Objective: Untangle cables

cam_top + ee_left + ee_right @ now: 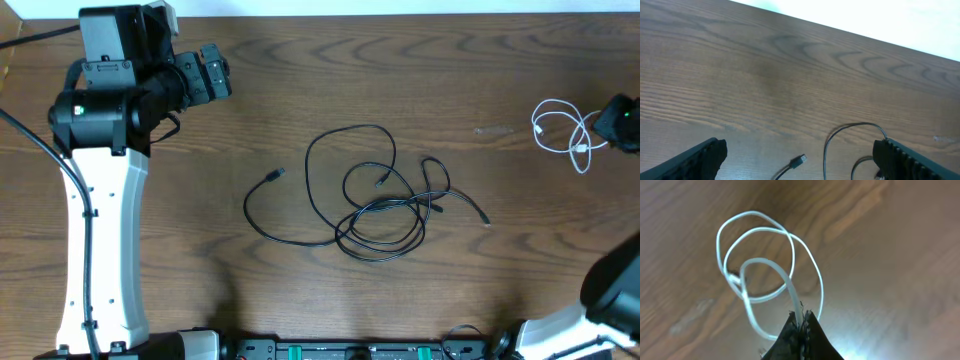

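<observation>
The white cable (792, 290) hangs in loose loops just ahead of the right pincer (802, 324), whose tips are clenched on one strand of it, over the table (500, 60). We see it well apart from the black cables (390, 205), so we judge that the white one is already separated and the step in hand is setting it aside at the far right.

The black cables lie tangled in overlapping loops well off to the side of that pincer, roughly midway between the two arms. The left pincer (800, 147) is released, jaws spread wide and holding nothing. One black plug (799, 160) lies on the wood well below and away from it.

Next, we think the right pincer should let the white cable go. The left could then take a free black end, such as that plug, and draw it away from the knot.

We can read no brand, label or writing anywhere.
</observation>
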